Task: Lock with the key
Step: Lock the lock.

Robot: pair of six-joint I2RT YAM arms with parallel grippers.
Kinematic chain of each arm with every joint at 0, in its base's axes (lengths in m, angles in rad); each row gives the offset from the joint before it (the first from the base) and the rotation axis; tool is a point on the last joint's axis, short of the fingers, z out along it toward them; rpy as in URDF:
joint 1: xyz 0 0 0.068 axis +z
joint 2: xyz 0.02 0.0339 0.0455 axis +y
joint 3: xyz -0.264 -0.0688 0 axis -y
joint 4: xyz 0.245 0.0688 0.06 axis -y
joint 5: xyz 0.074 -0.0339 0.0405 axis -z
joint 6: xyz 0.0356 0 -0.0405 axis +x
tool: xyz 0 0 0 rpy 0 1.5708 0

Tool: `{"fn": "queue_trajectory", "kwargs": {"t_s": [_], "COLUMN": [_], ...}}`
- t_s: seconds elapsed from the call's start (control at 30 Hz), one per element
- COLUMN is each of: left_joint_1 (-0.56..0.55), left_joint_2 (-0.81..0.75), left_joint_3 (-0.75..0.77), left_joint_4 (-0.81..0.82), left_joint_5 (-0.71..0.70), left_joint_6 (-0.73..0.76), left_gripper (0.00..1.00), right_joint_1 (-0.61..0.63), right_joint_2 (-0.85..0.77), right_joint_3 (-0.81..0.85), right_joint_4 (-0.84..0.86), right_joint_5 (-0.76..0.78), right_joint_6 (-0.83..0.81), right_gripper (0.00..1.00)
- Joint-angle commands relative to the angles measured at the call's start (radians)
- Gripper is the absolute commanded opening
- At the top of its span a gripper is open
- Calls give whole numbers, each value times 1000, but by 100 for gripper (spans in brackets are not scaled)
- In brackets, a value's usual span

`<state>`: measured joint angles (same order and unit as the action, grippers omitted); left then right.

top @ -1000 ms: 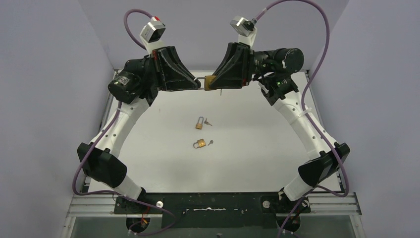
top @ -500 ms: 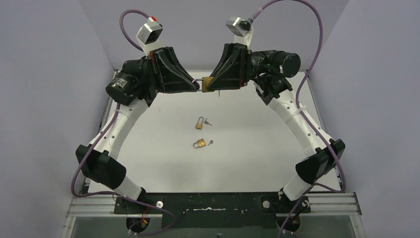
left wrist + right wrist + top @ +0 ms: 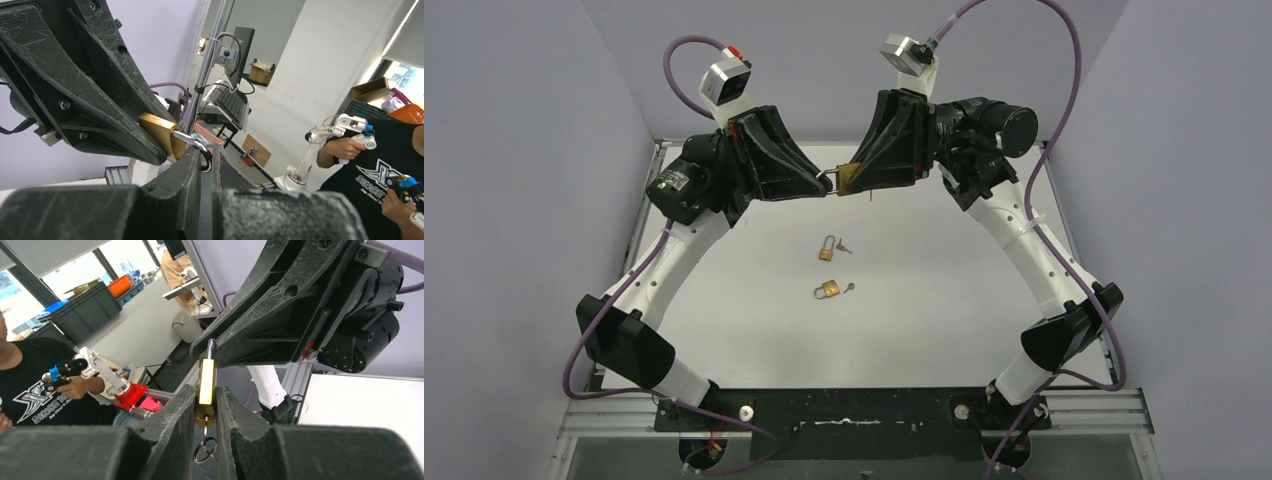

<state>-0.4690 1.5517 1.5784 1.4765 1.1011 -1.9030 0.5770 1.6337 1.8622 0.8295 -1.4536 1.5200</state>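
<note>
Hanging in the air above the far part of the table (image 3: 944,290), the brass padlock (image 3: 206,381) is carried between the 2 grippers, which meet tip to tip. The right gripper (image 3: 854,178) is closed down to the width of the lock's body, with 1 finger pressed on each flat face. From the right wrist view the lock stands upright between those fingers with its shackle (image 3: 195,145) on top. A key (image 3: 205,426) sits in the keyhole at the bottom, and a wire ring (image 3: 205,450) dangles from it.

The left gripper (image 3: 206,159) is nearly shut, its tips pinching the silver loop of the shackle. Whether the shackle is seated in the body or sprung out cannot be told from these views.

Down on the table, well below the held lock, lie 2 smaller padlocks near the middle. The farther small padlock (image 3: 826,248) has a small key (image 3: 845,246) just beside it on the right. The nearer small padlock (image 3: 827,290) likewise has a second small key (image 3: 850,288) close on its right. Neither arm touches them.
</note>
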Motion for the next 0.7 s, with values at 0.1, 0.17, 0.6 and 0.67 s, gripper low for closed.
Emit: {"fn": "queue_trajectory", "kwargs": {"t_s": [0.1, 0.17, 0.6, 0.67], "left_joint_1": [-61, -72, -102, -102], "left_joint_2": [86, 98, 152, 166], "left_joint_3": [-66, -52, -65, -61], "left_joint_4": [-184, -190, -292, -254], "left_joint_5": [49, 50, 49, 48], "left_joint_6": [165, 168, 296, 265], "left_gripper": [0, 0, 0, 0], "right_joint_1": [96, 101, 125, 126], "right_joint_2": [14, 19, 20, 18], "right_joint_3": [56, 59, 47, 46], "right_joint_4": [14, 14, 23, 25], "right_joint_5": [83, 80, 83, 77], "right_joint_6": [-4, -3, -4, -4], "right_gripper": [0, 0, 0, 0]}}
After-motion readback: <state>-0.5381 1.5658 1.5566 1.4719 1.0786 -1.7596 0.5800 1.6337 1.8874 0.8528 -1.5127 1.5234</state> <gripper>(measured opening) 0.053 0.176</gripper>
